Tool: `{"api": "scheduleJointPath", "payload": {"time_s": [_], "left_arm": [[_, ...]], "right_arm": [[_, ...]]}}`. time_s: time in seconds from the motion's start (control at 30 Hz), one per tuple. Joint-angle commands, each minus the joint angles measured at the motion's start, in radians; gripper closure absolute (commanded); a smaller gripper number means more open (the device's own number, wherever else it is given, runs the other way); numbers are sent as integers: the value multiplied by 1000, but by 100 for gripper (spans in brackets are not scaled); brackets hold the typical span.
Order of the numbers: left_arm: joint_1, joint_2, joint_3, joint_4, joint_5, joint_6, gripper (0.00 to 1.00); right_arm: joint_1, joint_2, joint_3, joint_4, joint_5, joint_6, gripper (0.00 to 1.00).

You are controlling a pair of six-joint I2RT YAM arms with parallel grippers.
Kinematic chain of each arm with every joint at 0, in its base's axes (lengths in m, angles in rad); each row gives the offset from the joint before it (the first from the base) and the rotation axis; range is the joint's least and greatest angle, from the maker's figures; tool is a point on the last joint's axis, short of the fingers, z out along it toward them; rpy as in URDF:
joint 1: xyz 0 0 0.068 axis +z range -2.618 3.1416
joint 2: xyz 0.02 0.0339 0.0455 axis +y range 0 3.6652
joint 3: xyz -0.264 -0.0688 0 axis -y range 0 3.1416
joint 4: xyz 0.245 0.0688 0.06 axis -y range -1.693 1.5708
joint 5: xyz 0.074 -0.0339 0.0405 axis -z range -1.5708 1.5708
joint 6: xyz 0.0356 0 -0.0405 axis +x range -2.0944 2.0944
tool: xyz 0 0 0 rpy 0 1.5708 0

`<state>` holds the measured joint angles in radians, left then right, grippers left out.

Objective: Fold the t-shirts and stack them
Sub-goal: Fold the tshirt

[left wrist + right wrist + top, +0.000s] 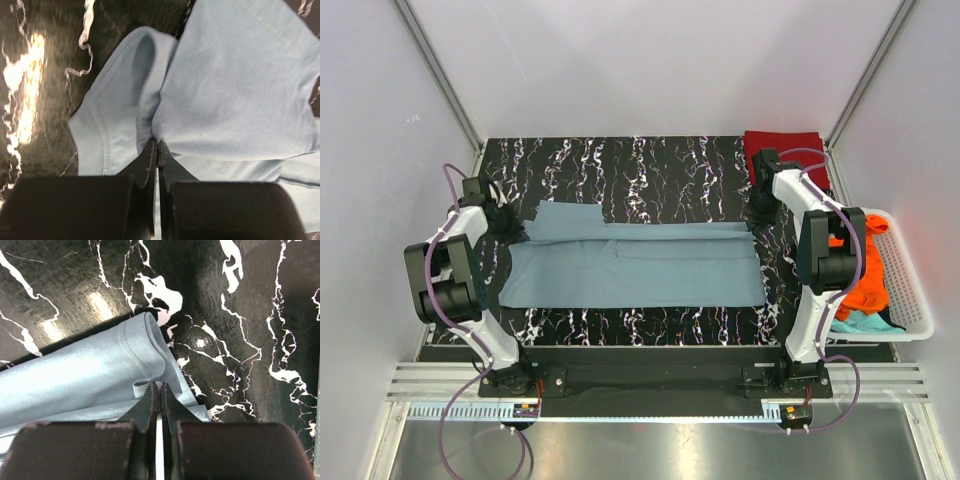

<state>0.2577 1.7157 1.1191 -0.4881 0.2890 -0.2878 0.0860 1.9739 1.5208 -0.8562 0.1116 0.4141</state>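
Note:
The grey-blue t-shirt (635, 265) lies spread across the black marbled table, its far edge folded toward the middle. My left gripper (510, 225) is shut on the shirt's far-left edge by the sleeve; the left wrist view shows the cloth (225, 95) pinched at the gripper (157, 142). My right gripper (760, 212) is shut on the shirt's far-right hem corner; the right wrist view shows the hem (135, 355) pinched at the gripper (159, 386). The dark red t-shirt (792, 152) lies folded at the far right. The orange t-shirt (865, 275) and the teal t-shirt (860, 322) lie in the basket.
The white slatted basket (910, 290) stands off the table's right edge, beside my right arm. The black marbled table (650, 170) is bounded by white enclosure walls with metal posts at the far corners.

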Motion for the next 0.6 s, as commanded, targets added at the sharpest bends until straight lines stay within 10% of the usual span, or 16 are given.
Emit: {"api": "scheduleJointPath", "payload": {"time_s": [0.0,0.57], "left_arm": [[12,-57,-25,14,-70,-2,100],[12,-90,-76,22,-142,-33,100]], "right_arm": [[-6,-64,-7,14,34,-14,100],[-6,-30,-22,16,54,-11,100]]}}
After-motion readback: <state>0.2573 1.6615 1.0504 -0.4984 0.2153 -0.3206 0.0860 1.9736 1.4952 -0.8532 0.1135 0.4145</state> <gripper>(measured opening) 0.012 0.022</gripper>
